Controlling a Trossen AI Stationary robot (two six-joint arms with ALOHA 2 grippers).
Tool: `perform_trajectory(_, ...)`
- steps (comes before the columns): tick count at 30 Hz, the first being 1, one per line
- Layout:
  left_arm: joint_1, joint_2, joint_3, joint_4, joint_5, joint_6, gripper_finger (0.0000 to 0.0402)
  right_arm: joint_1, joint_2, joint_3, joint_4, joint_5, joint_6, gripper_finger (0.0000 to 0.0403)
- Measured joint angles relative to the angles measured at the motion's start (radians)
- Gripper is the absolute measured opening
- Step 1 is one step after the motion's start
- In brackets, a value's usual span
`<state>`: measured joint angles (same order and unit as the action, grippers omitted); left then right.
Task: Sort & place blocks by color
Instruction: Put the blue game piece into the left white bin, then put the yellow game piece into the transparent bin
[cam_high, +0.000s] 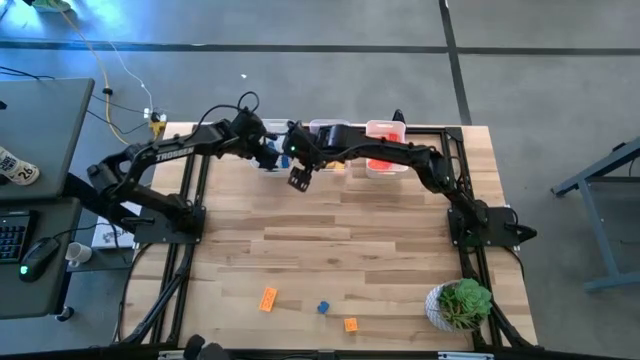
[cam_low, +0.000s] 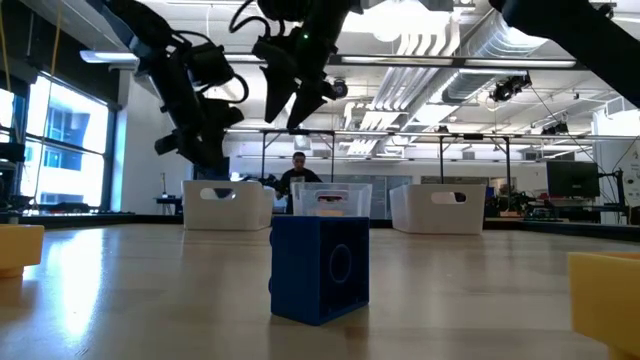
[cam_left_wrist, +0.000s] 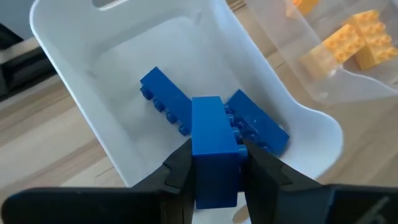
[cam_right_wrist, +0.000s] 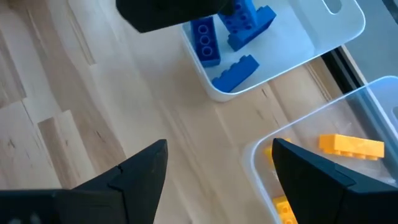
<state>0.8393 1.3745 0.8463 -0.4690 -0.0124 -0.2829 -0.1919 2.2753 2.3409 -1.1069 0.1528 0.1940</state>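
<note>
Left wrist view puts us directly over the white bin (cam_left_wrist: 292, 134) at the tabletop's far edge, where the left gripper (cam_left_wrist: 214, 171) pinches a blue block (cam_left_wrist: 213, 146) above two blue blocks (cam_left_wrist: 165, 99) already lying inside. We judge the drop near, and the risk plain: the held block hangs close to the bin's near wall, so a release here could clip the rim and send it out onto the wood or toward the clear bin (cam_left_wrist: 323, 81) of yellow blocks (cam_left_wrist: 348, 43) just beside it.

High view shows the right gripper (cam_high: 299, 178), fingers spread wide and empty, hovering right next to the left gripper (cam_high: 268, 152) at the same far edge; we see little room between the two arms, and a careless retreat by either could bring them together. Open tabletop lies toward the near edge, where an orange block (cam_high: 267, 299), a small blue block (cam_high: 323, 307) and another orange block (cam_high: 350, 324) wait, with a potted plant (cam_high: 460, 304) at the near right corner.
</note>
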Motion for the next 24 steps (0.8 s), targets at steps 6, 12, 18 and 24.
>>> perform_trajectory(6,0.019,0.024,0.000,0.002,0.009,-0.001,0.0102,-0.035,0.000,0.000,-0.002,-0.032,-0.046,0.0275)
perform_trajectory(12,0.032,0.023,0.000,0.003,0.008,-0.001,0.0124,-0.064,0.000,-0.001,-0.002,-0.085,-0.074,0.0275)
perform_trajectory(18,0.040,0.023,0.001,0.003,0.008,-0.001,0.0165,-0.084,0.000,-0.001,0.000,-0.105,-0.140,0.0275)
perform_trajectory(24,0.040,0.022,0.001,0.001,0.041,-0.002,0.0203,-0.091,0.001,-0.001,0.021,-0.105,-0.176,0.0275)
